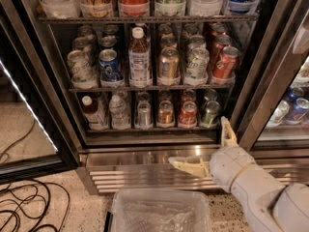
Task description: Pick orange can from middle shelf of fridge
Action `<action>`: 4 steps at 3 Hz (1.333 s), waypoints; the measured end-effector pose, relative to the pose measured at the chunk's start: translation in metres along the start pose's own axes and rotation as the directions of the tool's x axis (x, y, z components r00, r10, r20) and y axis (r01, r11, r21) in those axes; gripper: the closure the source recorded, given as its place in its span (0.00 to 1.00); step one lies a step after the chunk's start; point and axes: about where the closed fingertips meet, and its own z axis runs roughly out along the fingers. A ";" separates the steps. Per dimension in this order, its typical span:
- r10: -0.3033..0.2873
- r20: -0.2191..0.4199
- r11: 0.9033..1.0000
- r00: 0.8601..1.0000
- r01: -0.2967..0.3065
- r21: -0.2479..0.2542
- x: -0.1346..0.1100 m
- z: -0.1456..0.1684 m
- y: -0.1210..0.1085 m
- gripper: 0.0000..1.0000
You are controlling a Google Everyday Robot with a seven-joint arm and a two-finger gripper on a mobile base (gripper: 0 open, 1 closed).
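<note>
The orange can point(169, 65) stands upright at the front edge of the middle shelf point(145, 87) in the fridge point(270, 81). Its long axis is vertical, lid up, and it is just right of the bottle point(139, 57). The gripper point(199, 141) hangs low before the grille point(140, 175), fingers spread wide, holding nothing. The can is above it and leftward, well apart. The shelf's front row counts five cans and one bottle.
</note>
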 end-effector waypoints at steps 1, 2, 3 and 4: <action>0.048 0.052 0.999 0.998 -0.047 -0.017 -0.015 0.028 0.034 0.00; 0.026 0.148 0.997 0.989 -0.016 -0.070 -0.073 0.065 0.074 0.00; -0.008 0.208 0.998 0.978 0.022 -0.065 -0.113 0.092 0.095 0.00; -0.057 0.203 0.998 0.978 0.059 -0.003 -0.130 0.114 0.100 0.00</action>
